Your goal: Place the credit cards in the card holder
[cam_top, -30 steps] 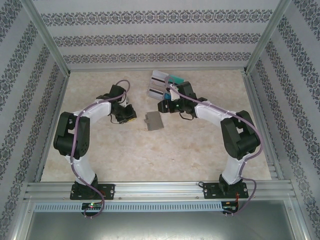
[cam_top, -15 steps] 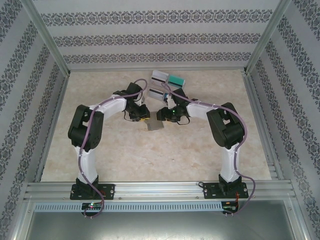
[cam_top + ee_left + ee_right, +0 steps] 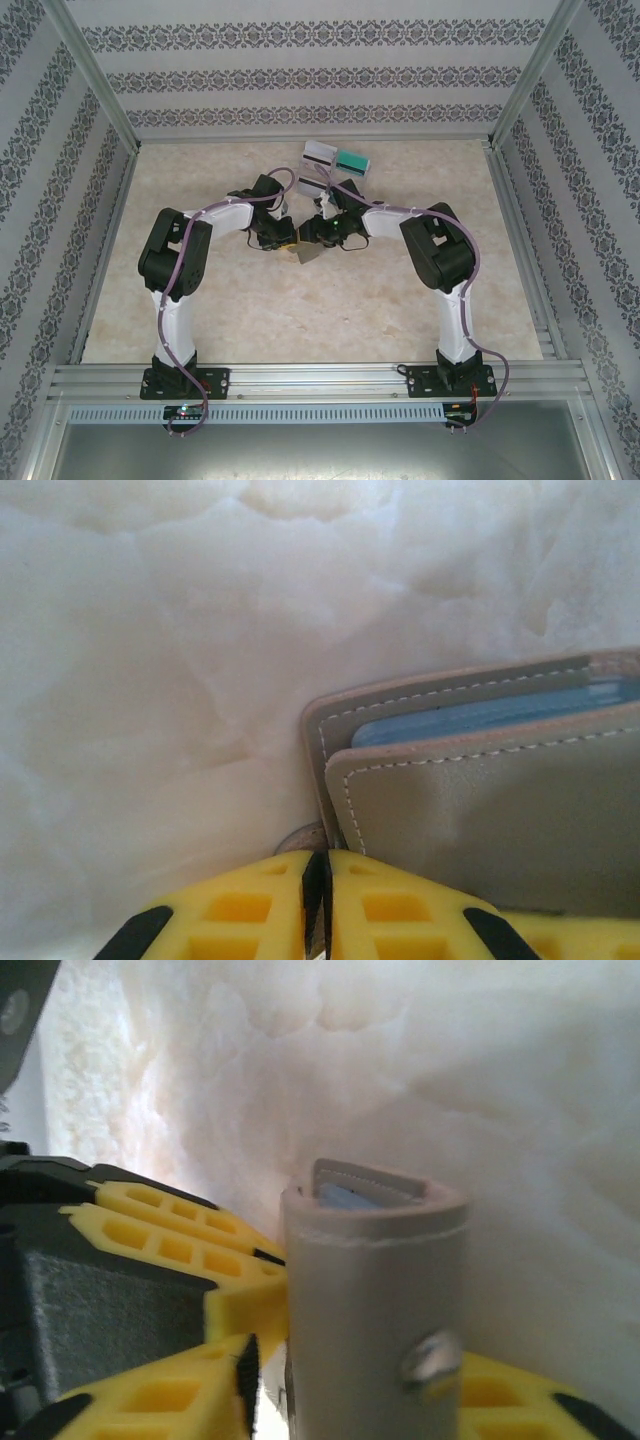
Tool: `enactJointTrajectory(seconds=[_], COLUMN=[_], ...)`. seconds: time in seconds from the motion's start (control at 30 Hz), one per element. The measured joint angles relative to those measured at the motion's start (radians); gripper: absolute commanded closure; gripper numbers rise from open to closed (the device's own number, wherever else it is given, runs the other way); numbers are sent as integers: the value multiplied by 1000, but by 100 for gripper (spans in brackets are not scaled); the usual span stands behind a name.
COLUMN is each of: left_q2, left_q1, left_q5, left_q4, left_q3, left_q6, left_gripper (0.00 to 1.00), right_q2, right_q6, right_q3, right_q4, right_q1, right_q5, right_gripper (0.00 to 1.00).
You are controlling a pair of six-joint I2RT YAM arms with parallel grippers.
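At mid-table both arms crowd the card holder point(image 3: 308, 254): right gripper point(image 3: 350, 1390) is closing on its sides, left gripper point(image 3: 316, 880) pinched tight at its corner, on what I can't tell. Credit cards point(image 3: 337, 159) sit just beyond, but a blue one is already in the holder.

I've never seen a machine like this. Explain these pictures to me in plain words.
Two robot arms are bolted to a table. One picture looks down from above; the other two come from wrist cameras, so the yellow blocks are each arm's own fingers. On the table are a grey card holder and, further back, a rack of cards. The left gripper is shut at the holder's corner. The right gripper has its fingers either side of the holder; whether they grip it is unclear.
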Motion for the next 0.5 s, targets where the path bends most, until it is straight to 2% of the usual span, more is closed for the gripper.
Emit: enactJointTrajectory(seconds=[0.07, 0.13, 0.2, 0.3, 0.4, 0.5], left_q2=[-1, -2, -2, -17, -56, -92], left_q1=[0, 2, 4, 6, 16, 46], left_q5=[0, 0, 1, -2, -39, -76], left_q4=[1, 0, 1, 3, -8, -26], left_q3=[-2, -2, -2, -9, -40, -72], left_q6=[0, 0, 0, 0, -3, -4], left_gripper=[86, 86, 83, 73, 71, 71], right_q2=[0, 0, 0, -30, -108, -204], right_q6=[23, 39, 48, 17, -76, -205], right_q3=[-10, -20, -31, -53, -57, -11], right_q4=[28, 43, 58, 39, -95, -303], right_q1=[2, -5, -10, -12, -11, 8], right_q5=[-21, -32, -37, -10, 103, 305], right_gripper=[84, 92, 95, 96, 96, 96])
